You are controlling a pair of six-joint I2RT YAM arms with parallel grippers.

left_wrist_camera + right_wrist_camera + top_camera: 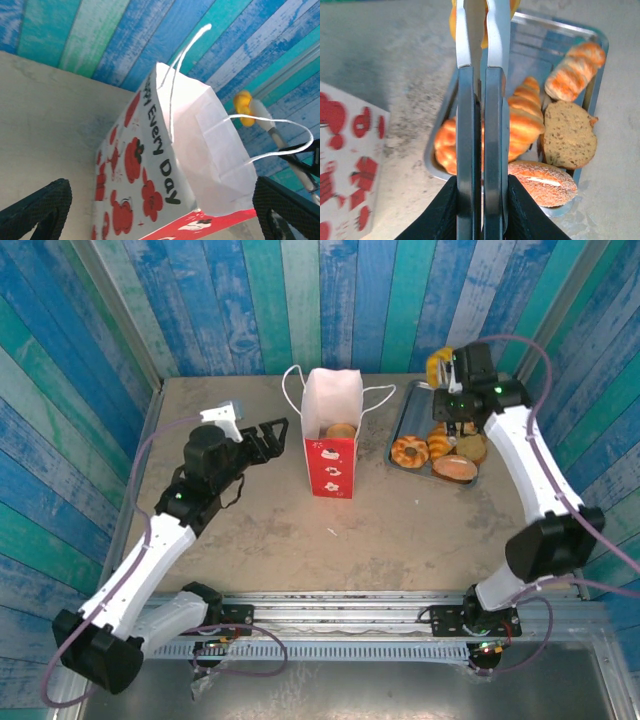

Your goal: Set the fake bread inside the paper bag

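Broadly, the beige table [420,530] carries everything, with the two arms reaching in from its near edge. The paper bag [330,455] stands upright just off the tips of the left claw [272,440], whose jaws are spread wide and empty. In the left wrist view the black fingers [35,210] frame the bag's red-printed side, not touching it. The bag's mouth is open and one piece of fake bread [341,430] lies inside it.

On the far side of the bag from the left claw, directly beneath the right claw [481,200], sits the silver tray [401,430]. The right claw is clenched on the metal tongs [472,125], squeezing the two blades together so they run nearly parallel down toward the tray. The tong tips grip a yellow piece of bread.

Under and beside the blades, the tray holds the rest of the bread:
- a golden ring [445,147] to the left of the blades
- a ridged croissant-like roll [525,120] just to their right
- a brown seeded slice [568,135] beyond that
- an oval split roll [542,182] nearest the claw
- a striped roll [575,70] farthest from it
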